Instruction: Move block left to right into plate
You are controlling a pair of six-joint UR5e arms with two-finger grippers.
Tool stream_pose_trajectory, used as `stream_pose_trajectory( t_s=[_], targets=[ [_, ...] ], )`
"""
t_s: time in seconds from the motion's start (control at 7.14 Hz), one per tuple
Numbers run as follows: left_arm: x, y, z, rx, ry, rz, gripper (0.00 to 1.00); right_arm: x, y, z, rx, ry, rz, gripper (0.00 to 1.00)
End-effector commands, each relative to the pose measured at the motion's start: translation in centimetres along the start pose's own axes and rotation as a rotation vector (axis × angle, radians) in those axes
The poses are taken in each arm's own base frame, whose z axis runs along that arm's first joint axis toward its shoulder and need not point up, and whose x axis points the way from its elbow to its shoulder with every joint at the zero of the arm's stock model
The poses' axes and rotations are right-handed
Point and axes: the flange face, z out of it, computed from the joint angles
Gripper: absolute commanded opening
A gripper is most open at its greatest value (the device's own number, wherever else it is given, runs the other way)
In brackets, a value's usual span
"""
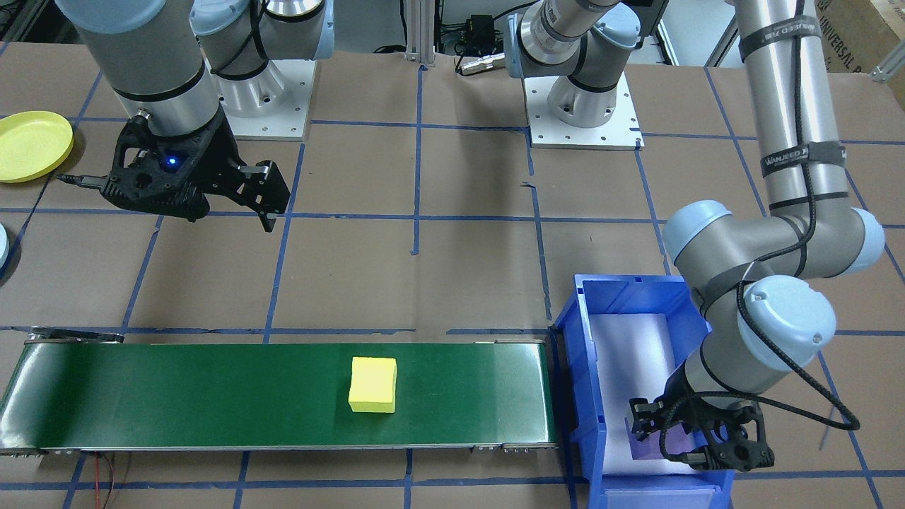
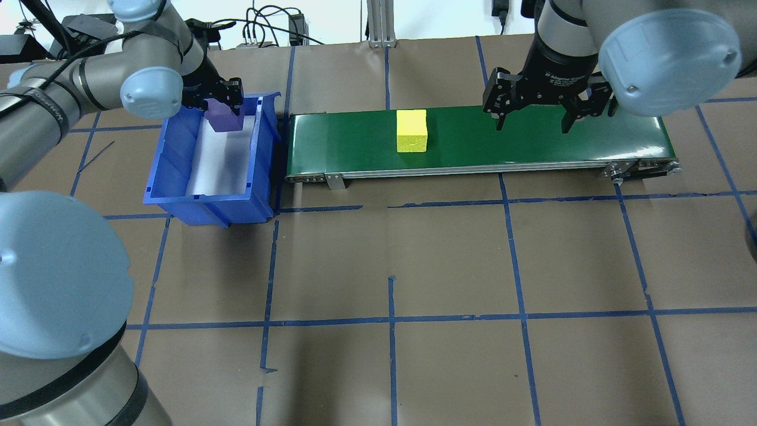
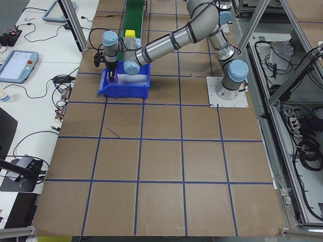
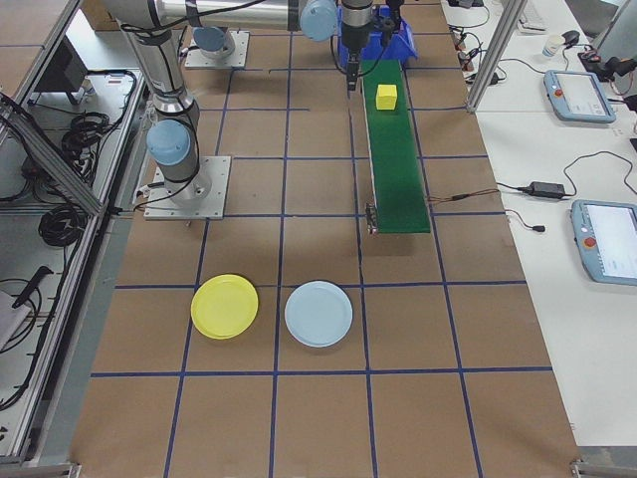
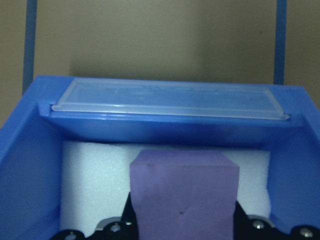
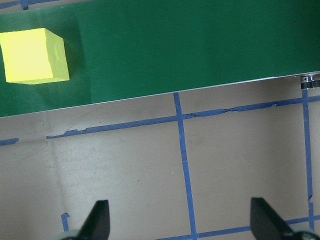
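Gripping the purple block [image 5: 183,192] inside the bin [image 2: 171,154], my left gripper [image 2: 219,100] could snag its wall. My right gripper [image 2: 532,115] gapes, and may miss the yellow block [image 2: 411,131] at its 9 o'clock. Plate [image 4: 225,306] sits far away.

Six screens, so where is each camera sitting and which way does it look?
Front: across the table, facing both arms; yellow block on belt.
Overhead: behind the robot; same block.
Left side: table end, left arm near, bin.
Right side: other end, yellow plate.
Left wrist: into the bin, purple block in fingers.
Right wrist: down at belt, open fingers.
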Motion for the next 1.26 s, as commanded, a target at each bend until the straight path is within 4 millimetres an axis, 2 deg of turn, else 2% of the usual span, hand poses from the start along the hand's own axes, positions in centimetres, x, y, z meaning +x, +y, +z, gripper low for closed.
stream_pose_trajectory(
  t_s=[0.0,0.14,0.28,0.42,0.56,0.84,0.98,1.12],
  targets=[
    [1.2,1.6,-6.6,-0.002,-0.029,0.028,0.05,0.0,0.0,0.0,-0.001,0.002,-0.002,1.00],
    [3.9,2.2,-8.5,0.020,-0.025,0.059,0.05,0.0,0.0,0.0,-0.003,0.001,0.000,1.00],
    [7.4,3.5,-10.0,0.002,-0.023,0.093,0.04,0.0,0.1,0.1,-0.006,0.001,0.000,1.00],
    [10.9,4.4,-10.5,0.002,-0.007,0.088,0.05,0.0,0.1,0.1,-0.010,0.002,0.000,1.00],
    [13.5,5.0,-9.9,-0.009,0.013,0.074,0.06,0.0,0.1,0.1,-0.013,0.003,0.000,1.00],
    [19.0,5.1,-4.5,-0.010,0.061,0.071,0.04,0.0,0.1,0.1,-0.015,0.004,0.000,1.00],
    [20.2,5.1,-2.1,-0.023,0.062,0.064,0.05,0.0,0.1,0.1,-0.015,0.004,0.000,1.00],
    [20.3,5.3,-1.7,-0.031,0.067,0.062,0.14,0.1,0.1,0.0,-0.010,0.011,0.000,1.00]
  ],
)
